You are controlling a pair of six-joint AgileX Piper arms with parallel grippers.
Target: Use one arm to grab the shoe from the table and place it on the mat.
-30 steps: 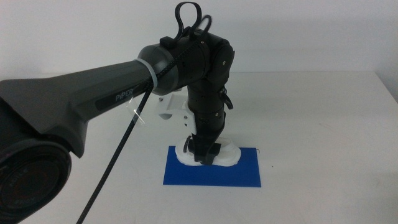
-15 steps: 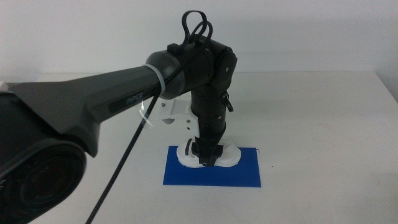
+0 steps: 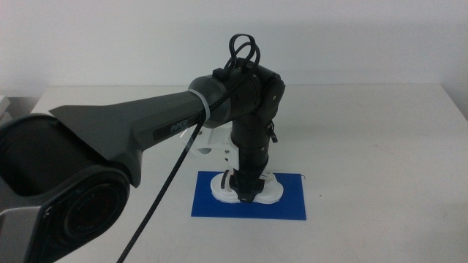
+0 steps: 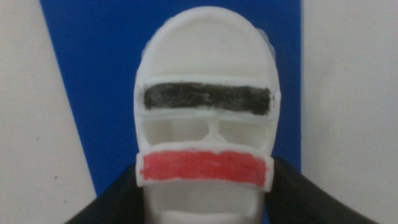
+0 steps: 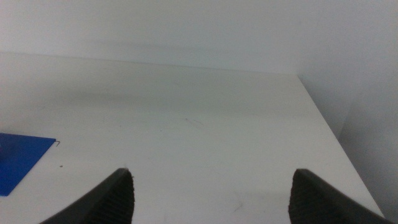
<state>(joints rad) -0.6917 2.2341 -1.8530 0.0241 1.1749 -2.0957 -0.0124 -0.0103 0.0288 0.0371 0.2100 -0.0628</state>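
My left arm (image 3: 146, 124) reaches in from the left, and its gripper (image 3: 245, 188) points down over the blue mat (image 3: 289, 206). It is shut on the white shoe (image 3: 271, 191), which rests on or just above the mat's far half. In the left wrist view the shoe (image 4: 205, 68) fills the middle, with one dark strap and one red strap showing. My two dark jaws (image 4: 205, 208) hug its sides, with the mat (image 4: 93, 74) beneath. My right gripper (image 5: 211, 193) is open and empty over bare table, out of the middle view.
The white table (image 3: 380, 146) spreads wide to the right of the mat. The right wrist view shows the mat's corner (image 5: 18, 158) and the table's far edge against the wall. The left arm's cable loops above its wrist.
The left arm has stretched farther over the table. Its gripper and the shoe have sunk a little and shifted slightly toward the mat's front.
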